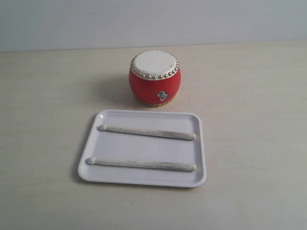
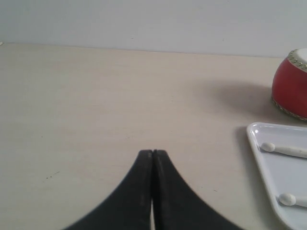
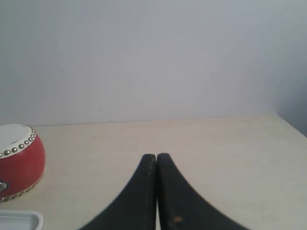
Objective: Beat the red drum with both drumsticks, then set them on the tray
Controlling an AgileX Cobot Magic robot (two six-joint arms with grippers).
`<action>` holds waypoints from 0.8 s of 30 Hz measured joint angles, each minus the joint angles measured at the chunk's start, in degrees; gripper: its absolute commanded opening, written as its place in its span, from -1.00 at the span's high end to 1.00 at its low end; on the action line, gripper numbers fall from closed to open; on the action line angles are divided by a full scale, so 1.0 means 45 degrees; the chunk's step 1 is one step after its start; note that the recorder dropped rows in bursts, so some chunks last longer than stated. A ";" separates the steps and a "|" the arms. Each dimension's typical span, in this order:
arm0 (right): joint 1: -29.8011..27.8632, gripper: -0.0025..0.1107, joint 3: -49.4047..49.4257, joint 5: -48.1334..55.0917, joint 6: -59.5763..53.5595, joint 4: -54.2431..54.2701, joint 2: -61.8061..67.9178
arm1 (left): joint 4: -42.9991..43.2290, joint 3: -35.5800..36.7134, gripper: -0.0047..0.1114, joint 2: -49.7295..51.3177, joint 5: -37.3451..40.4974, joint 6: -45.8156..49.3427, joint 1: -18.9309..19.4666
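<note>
The red drum (image 1: 155,79) stands upright at the far middle of the pale surface (image 1: 48,96). Just nearer lies the white tray (image 1: 144,148), apart from it. On the tray the far drumstick (image 1: 148,132) and the near drumstick (image 1: 144,164) lie parallel, tips pointing left. The left hand (image 2: 152,152), left of the tray, and the right hand (image 3: 157,155), right of the drum, are each pressed together, holding nothing.

Obstacles: red drum (image 1: 154,79) upright mid-table; tray (image 1: 144,147) close in front, a narrow strip of table between. Two drumsticks (image 1: 147,132) lie crosswise in the tray, well apart, bare floor between. Open tabletop (image 1: 43,143) flanks both sides.
</note>
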 measured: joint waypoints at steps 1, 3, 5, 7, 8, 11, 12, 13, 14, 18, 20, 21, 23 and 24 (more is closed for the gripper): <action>0.0000 0.96 0.0123 -0.0154 0.0384 -0.0296 0.0000 | 0.0000 0.0000 0.92 0.0000 0.0000 0.0000 0.0000; 0.0000 0.96 0.0430 -0.0324 0.0769 -0.0543 0.0000 | 0.0000 0.0000 0.92 0.0000 0.0000 0.0000 0.0000; 0.0000 0.96 0.0733 -0.0384 0.0942 -0.0653 0.0000 | 0.0000 0.0000 0.92 0.0000 0.0000 0.0000 0.0000; 0.0000 0.96 0.1050 -0.0414 0.1079 -0.0713 0.0000 | 0.0000 0.0000 0.92 0.0000 0.0000 0.0000 0.0000; 0.0000 0.96 0.1153 -0.0442 0.1077 -0.0742 0.0000 | 0.0000 0.0000 0.92 0.0000 0.0000 0.0000 0.0000; 0.0000 0.96 0.1376 -0.0314 0.1121 -0.0741 0.0000 | 0.0000 0.0000 0.92 0.0000 0.0000 0.0000 0.0000; 0.0000 0.96 0.1400 -0.0249 0.1121 -0.0741 0.0000 | 0.0000 0.0000 0.92 0.0000 0.0000 0.0000 0.0000; 0.0000 0.96 0.1407 -0.0111 0.1121 -0.0741 0.0000 | 0.0000 0.0000 0.92 0.0000 0.0000 0.0000 0.0000; 0.0000 0.96 0.1407 0.0075 0.1148 -0.0741 0.0000 | 0.0000 0.0000 0.92 0.0000 0.0000 0.0000 0.0000; 0.0000 0.96 0.1520 0.0521 0.1148 -0.0840 0.0000 | 0.0000 0.0000 0.92 0.0000 0.0000 0.0000 0.0000; 0.0000 0.96 0.1569 0.0605 0.1217 -0.0840 0.0000 | 0.0000 0.0000 0.92 0.0000 0.0000 0.0000 0.0000; 0.0000 0.96 0.1569 0.0605 0.1241 -0.0840 0.0000 | 0.0000 0.0000 0.92 0.0000 0.0000 0.0000 0.0000; 0.0000 0.96 0.1569 0.0605 0.1271 -0.0840 0.0000 | 0.0000 0.0000 0.92 0.0000 0.0000 0.0000 0.0000; 0.0000 0.96 0.1569 0.0636 0.1271 -0.0840 0.0000 | 0.0000 0.0000 0.92 0.0000 0.0000 0.0000 0.0000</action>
